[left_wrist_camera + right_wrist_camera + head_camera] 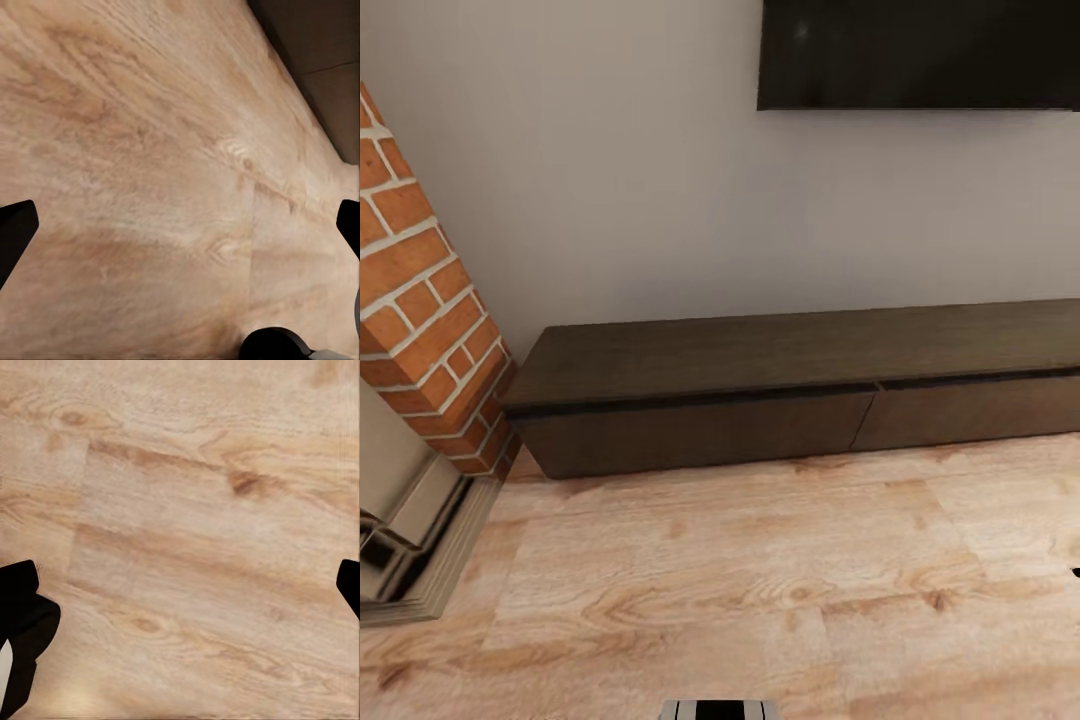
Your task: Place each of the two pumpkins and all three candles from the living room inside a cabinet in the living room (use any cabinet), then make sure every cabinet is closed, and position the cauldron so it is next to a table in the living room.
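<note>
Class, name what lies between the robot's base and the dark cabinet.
In the head view, bare wooden floor runs from the base to the cabinet.

Head toward cabinet (790,390); wrists floorward, perhaps.

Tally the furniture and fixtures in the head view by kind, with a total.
Long low dark brown wooden cabinet: 1 (two closed drawer fronts in view)
Red brick fireplace: 1
Black flat wall-mounted screen: 1
Pale wood plank floor: 1
Total: 4

No pumpkins, candles or cauldron among them.
</note>
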